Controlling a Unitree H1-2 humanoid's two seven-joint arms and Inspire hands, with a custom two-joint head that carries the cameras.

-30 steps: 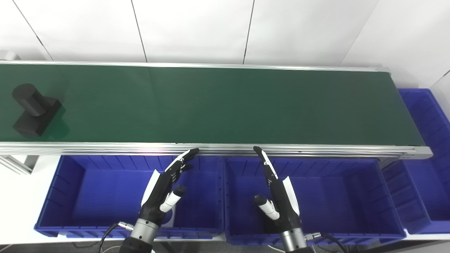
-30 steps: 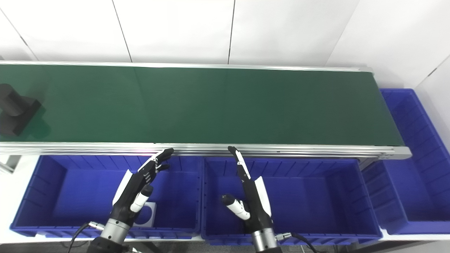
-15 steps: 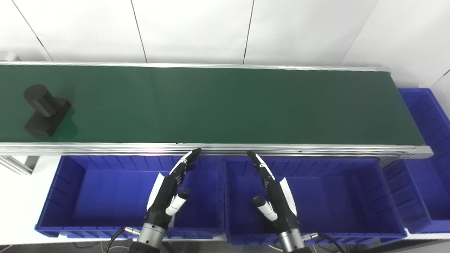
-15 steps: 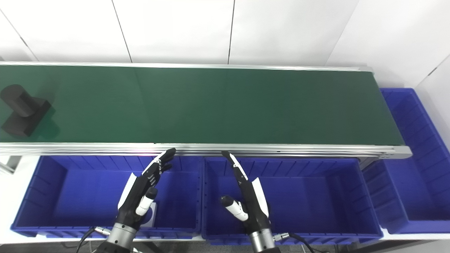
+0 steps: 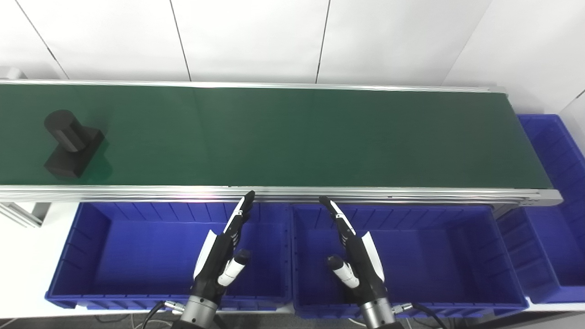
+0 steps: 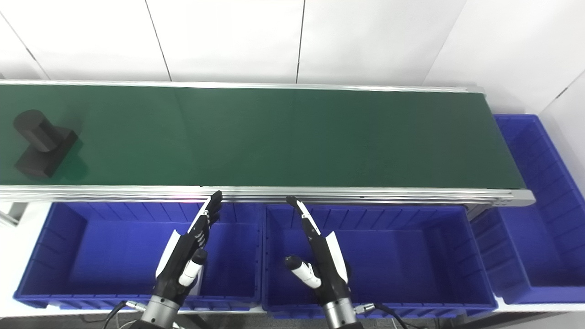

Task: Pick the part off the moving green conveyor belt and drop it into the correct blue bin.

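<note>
Your left hand (image 5: pixel 219 260) and right hand (image 5: pixel 358 262) hover released, holding nothing. The black part (image 5: pixel 71 144) on the belt (image 5: pixel 297 137) looks rigid; grip its upright cylinder.

The green belt (image 5: pixel 292 137) runs off the left edge; the far-right blue bin (image 5: pixel 555 183) is cropped; both arms vanish below the bottom edge.

belt (image 5: pixel 292 137): bare right of part (image 5: pixel 71 144) | rail (image 5: pixel 274 194): fronts hands
</note>
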